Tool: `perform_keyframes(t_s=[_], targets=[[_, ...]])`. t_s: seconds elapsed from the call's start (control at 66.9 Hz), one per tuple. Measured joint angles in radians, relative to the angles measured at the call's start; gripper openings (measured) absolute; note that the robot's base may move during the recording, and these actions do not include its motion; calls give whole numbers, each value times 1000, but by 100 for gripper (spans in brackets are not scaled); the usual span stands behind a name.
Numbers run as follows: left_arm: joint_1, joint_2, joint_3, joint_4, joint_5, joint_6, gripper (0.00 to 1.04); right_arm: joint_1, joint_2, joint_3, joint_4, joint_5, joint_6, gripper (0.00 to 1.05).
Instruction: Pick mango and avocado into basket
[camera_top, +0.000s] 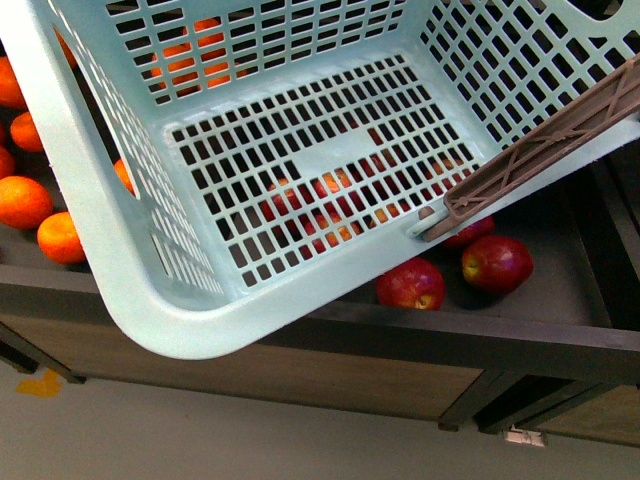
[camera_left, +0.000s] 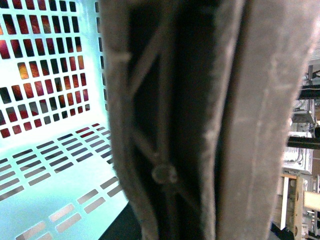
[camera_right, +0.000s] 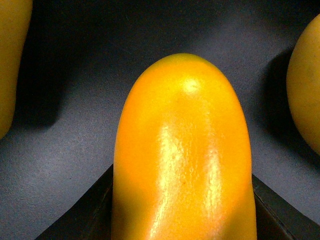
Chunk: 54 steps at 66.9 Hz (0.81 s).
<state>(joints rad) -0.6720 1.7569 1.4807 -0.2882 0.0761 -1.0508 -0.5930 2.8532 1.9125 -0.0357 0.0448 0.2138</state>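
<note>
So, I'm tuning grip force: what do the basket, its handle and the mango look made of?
Basket: light teal moulded plastic, matte, slotted grid. Handle: brown plastic, ribbed truss, matte. Mango: smooth glossy yellow-orange skin with highlights; real or replica, cannot tell.

A smooth, glossy, elongated yellow-orange mango (camera_right: 182, 165) filled the middle, its rounded end pointing away from the camera. The right gripper (camera_right: 182, 210) clasped it, dark fingers (camera_right: 85, 210) against both flanks. Beneath lay a dark matte surface (camera_right: 150, 30). A duller yellow fruit (camera_right: 12, 60) lay apart on one side, and a second yellow fruit (camera_right: 305, 85) on the other.
</note>
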Motion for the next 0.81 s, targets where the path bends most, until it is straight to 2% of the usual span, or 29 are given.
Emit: perform_keyframes(t_s=[0.239, 0.523, 0.717, 0.807], targets=[[0, 0, 0, 0, 0, 0, 15, -3, -158, -227, 140, -117, -6, 54], [0, 0, 0, 0, 0, 0, 15, 18, -644, -639, 321, -309, -55, 54], [0, 0, 0, 0, 0, 0, 15, 97, -1006, -891, 335, -426, -42, 54], [0, 0, 0, 0, 0, 0, 15, 153, -1149, -961, 327, -441, -22, 54]])
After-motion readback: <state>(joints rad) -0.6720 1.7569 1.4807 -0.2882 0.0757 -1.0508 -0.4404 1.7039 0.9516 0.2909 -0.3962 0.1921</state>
